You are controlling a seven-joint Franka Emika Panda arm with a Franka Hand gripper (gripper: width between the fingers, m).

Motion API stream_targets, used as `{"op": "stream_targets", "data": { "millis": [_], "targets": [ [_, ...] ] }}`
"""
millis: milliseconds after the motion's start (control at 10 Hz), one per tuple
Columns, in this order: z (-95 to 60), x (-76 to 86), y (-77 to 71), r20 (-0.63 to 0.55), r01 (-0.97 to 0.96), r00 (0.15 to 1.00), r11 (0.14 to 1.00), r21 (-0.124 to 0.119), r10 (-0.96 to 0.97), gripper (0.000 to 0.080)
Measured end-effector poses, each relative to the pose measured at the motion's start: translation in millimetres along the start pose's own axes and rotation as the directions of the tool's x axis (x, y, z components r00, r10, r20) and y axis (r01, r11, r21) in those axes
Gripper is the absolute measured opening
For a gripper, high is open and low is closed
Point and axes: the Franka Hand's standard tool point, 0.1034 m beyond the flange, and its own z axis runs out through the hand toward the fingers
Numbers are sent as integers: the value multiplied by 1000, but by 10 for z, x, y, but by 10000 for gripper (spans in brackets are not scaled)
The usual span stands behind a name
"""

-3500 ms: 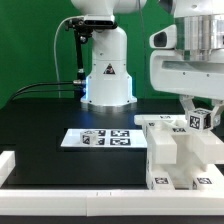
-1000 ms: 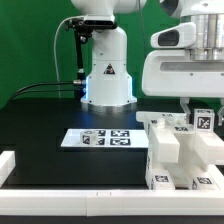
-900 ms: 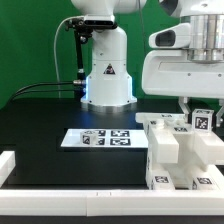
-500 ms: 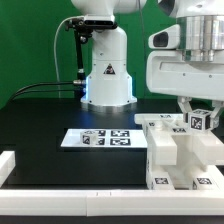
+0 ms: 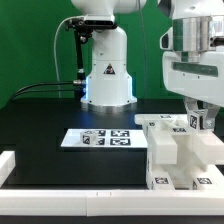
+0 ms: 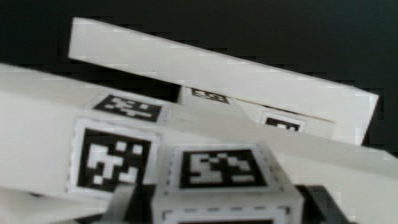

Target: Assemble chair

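Observation:
My gripper (image 5: 201,110) hangs at the exterior view's right, over a cluster of white chair parts (image 5: 176,152) with marker tags. Its fingers are shut on a small white tagged block-like part (image 5: 203,119) that stands upright among the cluster's top pieces. In the wrist view the same part (image 6: 217,172) fills the space between the dark fingers (image 6: 334,205) of my gripper (image 6: 217,208). Behind it lie a flat white panel (image 6: 214,65) and further tagged white pieces (image 6: 111,150). Whether the held part touches the pieces beneath it cannot be told.
The marker board (image 5: 97,137) lies flat on the black table to the left of the chair parts. The robot's white base (image 5: 107,78) stands behind it. A white rail (image 5: 70,196) runs along the table's front edge, with a white block (image 5: 5,163) at its left end.
The wrist has turned about its vertical axis, so the hand now shows a narrower face. The held tagged part stays at nearly the same spot, still gripped.

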Motion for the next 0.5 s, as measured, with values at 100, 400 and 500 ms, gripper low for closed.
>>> {"op": "stream_targets", "data": {
  "millis": [100,400,500],
  "targets": [
    [-3,14,-6,25,-77,997,997,-6,77,265],
    [4,6,-8,61,-358,932,934,-16,358,265],
    [4,8,-8,64,-420,905,907,-18,420,265]
  ]
}}
